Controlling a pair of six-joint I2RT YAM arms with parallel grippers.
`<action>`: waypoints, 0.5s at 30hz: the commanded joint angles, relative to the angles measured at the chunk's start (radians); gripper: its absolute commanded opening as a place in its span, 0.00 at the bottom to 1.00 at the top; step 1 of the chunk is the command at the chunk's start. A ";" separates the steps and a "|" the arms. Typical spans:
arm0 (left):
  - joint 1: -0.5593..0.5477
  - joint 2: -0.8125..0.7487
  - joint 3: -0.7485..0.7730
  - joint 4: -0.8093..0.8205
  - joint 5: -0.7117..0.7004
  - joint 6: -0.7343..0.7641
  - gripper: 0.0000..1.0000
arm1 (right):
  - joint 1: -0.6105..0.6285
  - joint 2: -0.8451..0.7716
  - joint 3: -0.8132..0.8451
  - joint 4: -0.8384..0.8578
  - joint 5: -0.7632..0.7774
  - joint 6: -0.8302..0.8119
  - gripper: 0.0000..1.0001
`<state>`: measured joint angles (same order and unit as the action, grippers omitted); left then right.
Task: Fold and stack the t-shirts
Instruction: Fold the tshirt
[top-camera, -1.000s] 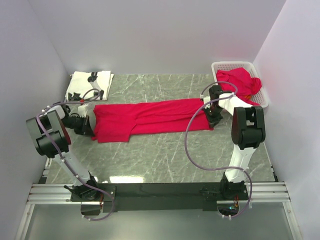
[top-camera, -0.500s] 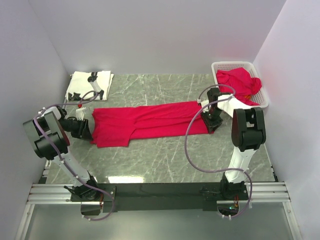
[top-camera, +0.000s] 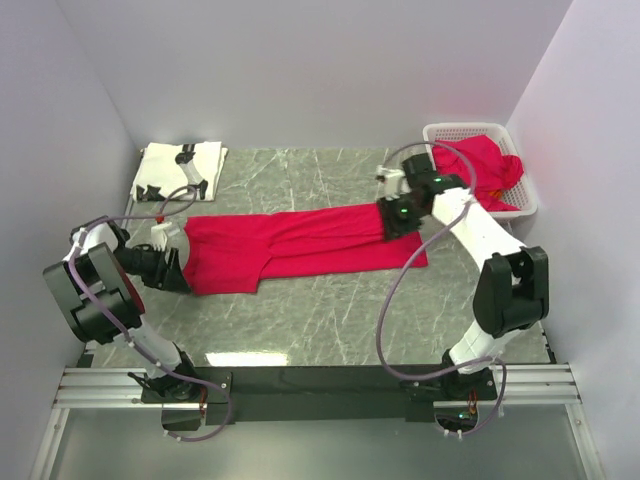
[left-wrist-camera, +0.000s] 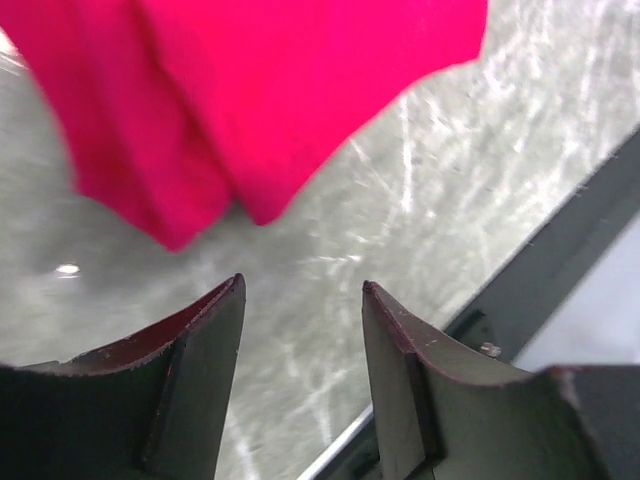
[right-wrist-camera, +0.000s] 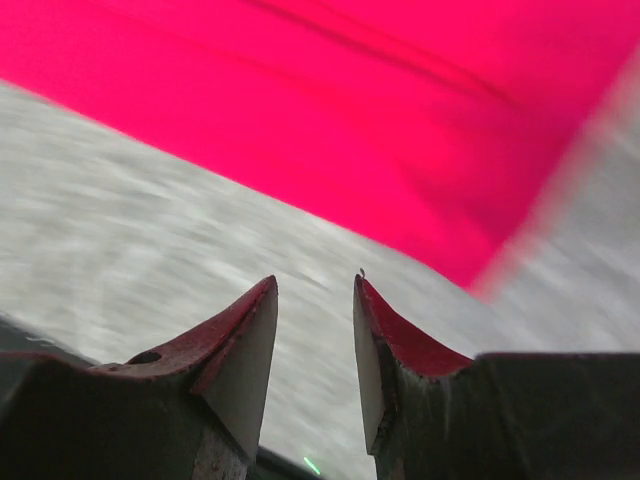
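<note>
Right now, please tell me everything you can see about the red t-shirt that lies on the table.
The red t-shirt is plain bright red cloth, folded lengthwise into a long band. It lies flat across the grey marble table, left to right, its left end wider, with an overlapping layer. Soft creases run along it. The left hand, open, is just off its left end; the right hand, open, is by its right end; neither grips it.

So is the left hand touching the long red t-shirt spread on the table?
Apart. The left wrist view shows the left hand open, with a strip of bare tabletop between its fingertips and the edge of the red t-shirt.
</note>
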<state>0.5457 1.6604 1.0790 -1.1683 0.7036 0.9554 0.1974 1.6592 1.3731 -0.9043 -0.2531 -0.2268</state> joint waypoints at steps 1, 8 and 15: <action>-0.004 0.030 -0.031 -0.001 0.046 -0.016 0.56 | 0.141 -0.029 -0.028 0.201 -0.221 0.185 0.43; -0.015 0.113 -0.047 0.082 0.036 -0.096 0.56 | 0.447 0.072 -0.086 0.666 -0.299 0.530 0.51; -0.046 0.153 -0.071 0.163 0.031 -0.173 0.54 | 0.620 0.237 -0.085 0.943 -0.264 0.810 0.51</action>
<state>0.5163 1.8084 1.0164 -1.0512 0.7143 0.8177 0.7792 1.8458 1.2713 -0.1429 -0.5282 0.4198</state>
